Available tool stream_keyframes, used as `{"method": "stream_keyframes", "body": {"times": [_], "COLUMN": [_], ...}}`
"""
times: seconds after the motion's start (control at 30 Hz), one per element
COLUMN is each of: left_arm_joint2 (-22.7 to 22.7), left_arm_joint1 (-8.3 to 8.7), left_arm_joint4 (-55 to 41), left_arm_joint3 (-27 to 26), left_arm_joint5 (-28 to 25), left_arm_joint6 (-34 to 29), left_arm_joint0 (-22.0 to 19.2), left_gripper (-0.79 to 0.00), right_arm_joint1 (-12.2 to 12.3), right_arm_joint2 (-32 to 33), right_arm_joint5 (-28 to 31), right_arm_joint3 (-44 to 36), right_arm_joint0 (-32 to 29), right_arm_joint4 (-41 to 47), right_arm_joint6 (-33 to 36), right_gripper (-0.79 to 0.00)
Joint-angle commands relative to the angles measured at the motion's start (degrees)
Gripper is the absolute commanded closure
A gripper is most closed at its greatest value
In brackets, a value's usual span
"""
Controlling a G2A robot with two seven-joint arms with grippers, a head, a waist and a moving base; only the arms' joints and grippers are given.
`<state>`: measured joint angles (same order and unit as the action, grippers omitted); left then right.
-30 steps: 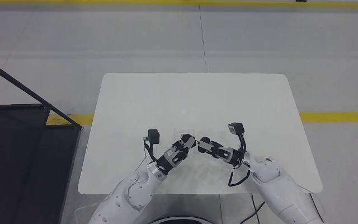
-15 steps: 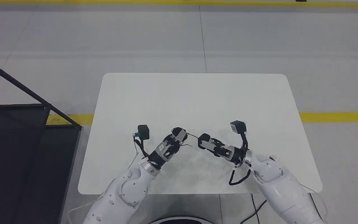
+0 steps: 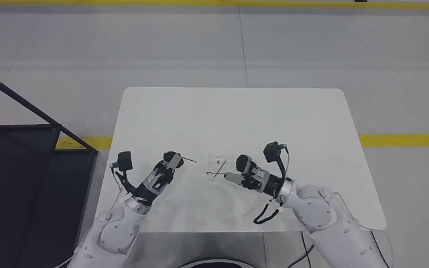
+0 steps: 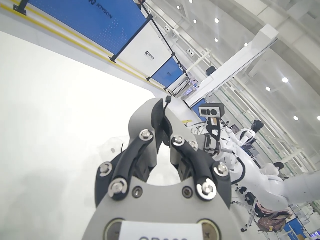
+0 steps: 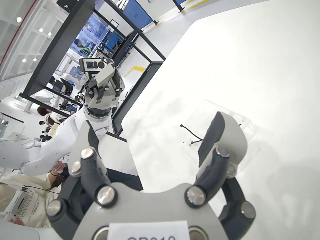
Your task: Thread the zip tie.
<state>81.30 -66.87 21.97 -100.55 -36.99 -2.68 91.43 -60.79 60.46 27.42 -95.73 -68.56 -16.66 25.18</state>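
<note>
We log three zip ties, all thin and black. The first zip tie [image 3: 190,161] [image 4: 167,99] is clamped in the left gripper [image 3: 175,159] [image 4: 162,111], whose pads are pressed together on the strap. In the left wrist view the small square head stands just clear of the fingertips. In the top view a short length pokes out of the gripper toward the middle of the white table [image 3: 268,120]. How much strap runs back between the pads we cannot tell.

The second zip tie [image 3: 214,175] [image 5: 191,133] [image 4: 122,147] lies loose and slightly curved, crossed with the third. It is at the near left corner of a clear plate [image 3: 221,161] [image 5: 225,111] that lies flat on the table. We see a small dark hole in the plate.

The right gripper [image 3: 233,169] [image 5: 152,123] is spread wide and grips nothing. It sits at the plate's right side, fingers pointing toward the second zip tie. In the right wrist view one end of that tie runs behind one finger pad [image 5: 212,131], and the other end lies free in the gap between the fingers. Whether pad and tie touch we cannot tell.

The left gripper is to the left of the plate, apart from it. Its held tie points toward the plate without reaching it.
</note>
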Motion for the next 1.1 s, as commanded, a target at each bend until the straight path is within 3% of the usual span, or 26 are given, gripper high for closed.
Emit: {"method": "stream_keyframes", "body": {"times": [0.0,0.3,0.5,0.9,1.07], "left_arm_joint2": [-0.04,-0.81,-0.37,7.59,8.17], "left_arm_joint1": [0.00,-0.13,-0.20,1.22,1.56], "left_arm_joint4": [0.03,-1.04,-3.12,-9.40,-10.05], "left_arm_joint3": [0.01,-0.34,1.73,5.63,5.26], "left_arm_joint5": [0.00,0.31,-0.11,-5.44,-6.79], "left_arm_joint6": [0.05,-0.02,-0.22,-8.09,-11.25], "left_arm_joint0": [-0.03,-0.17,-1.91,-1.82,-1.63], "left_gripper": [0.000,0.000,0.000,0.000,0.000], "right_arm_joint1": [0.00,-0.03,-0.52,-3.27,-4.61], "right_arm_joint2": [0.01,-0.61,-3.61,-15.68,-19.50], "right_arm_joint5": [0.04,-0.79,-11.92,-31.15,-35.10], "right_arm_joint3": [0.02,-1.24,-8.27,-14.41,-13.96], "right_arm_joint0": [0.01,0.33,1.51,7.22,9.79], "right_arm_joint4": [0.06,-3.03,-16.91,-42.96,-48.03], "right_arm_joint6": [0.02,1.10,3.68,13.69,17.85], "right_gripper": [-0.785,-0.785,-0.785,-0.785,-0.785]}}
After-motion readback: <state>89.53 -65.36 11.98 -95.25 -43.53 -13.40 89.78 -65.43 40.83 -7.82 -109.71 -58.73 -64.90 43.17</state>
